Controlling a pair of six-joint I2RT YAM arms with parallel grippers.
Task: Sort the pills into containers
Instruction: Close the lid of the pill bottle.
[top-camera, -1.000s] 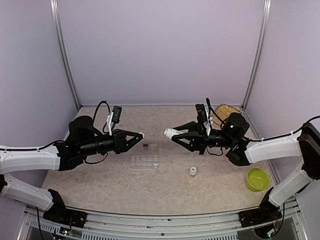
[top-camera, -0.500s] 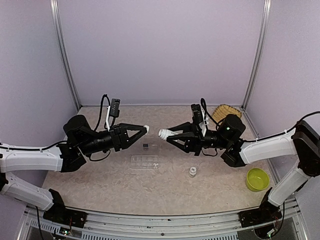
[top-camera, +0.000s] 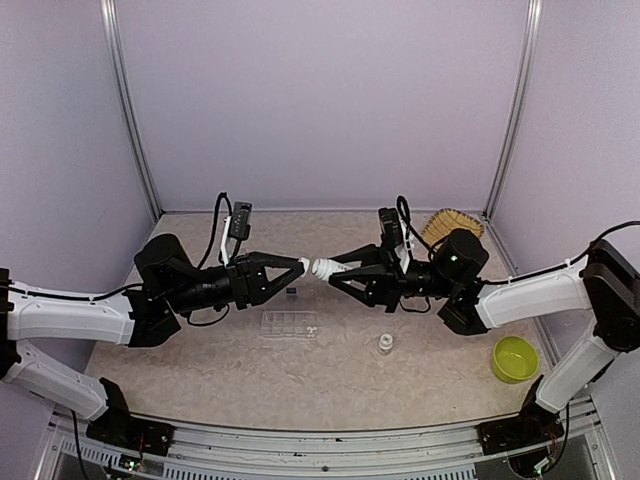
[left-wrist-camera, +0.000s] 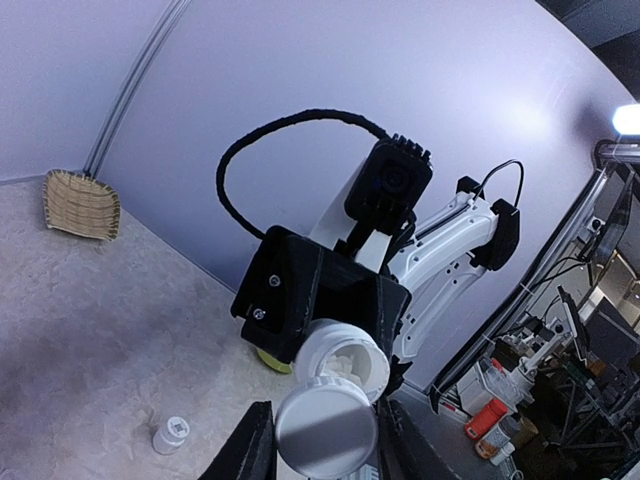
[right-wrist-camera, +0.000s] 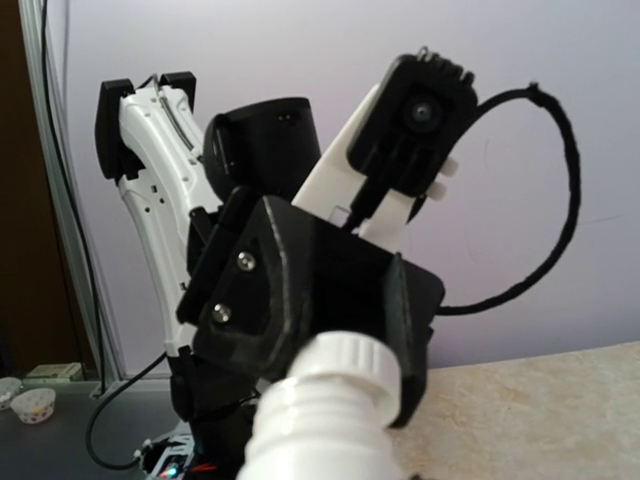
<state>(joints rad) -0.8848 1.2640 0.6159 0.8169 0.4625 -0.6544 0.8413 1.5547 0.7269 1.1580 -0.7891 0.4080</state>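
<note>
left end effector: narrowed onto a white cap. I see the cap pinched between both fingers, up in the air above the counter.
right end effector: clamped on a white bottle. The bottle lies roughly level, with its mouth pointing at my left arm.
cap vs bottle: tip to tip in mid-air, just beside each other. In the left wrist view the cap sits off the mouth and a bit lower. I can't tell whether they touch.
bottle mouth: open in the left wrist view, with white lumps inside. I can't tell whether they are pills.
containers: clear compartment box lying flat on the counter. In the top view it sits just under the spot where the two end effectors meet, apart from both.
pills: a few white specks at the right end of the box. I can't tell which compartment.
dark bit: small dark piece just behind the box, too small to identify.
small bottle: upright on the counter, right of the box, between it and the bowl.
lime-green bowl: near-right part of the counter, well apart from the box.
straw basket: far-right corner, behind my right arm.
</note>
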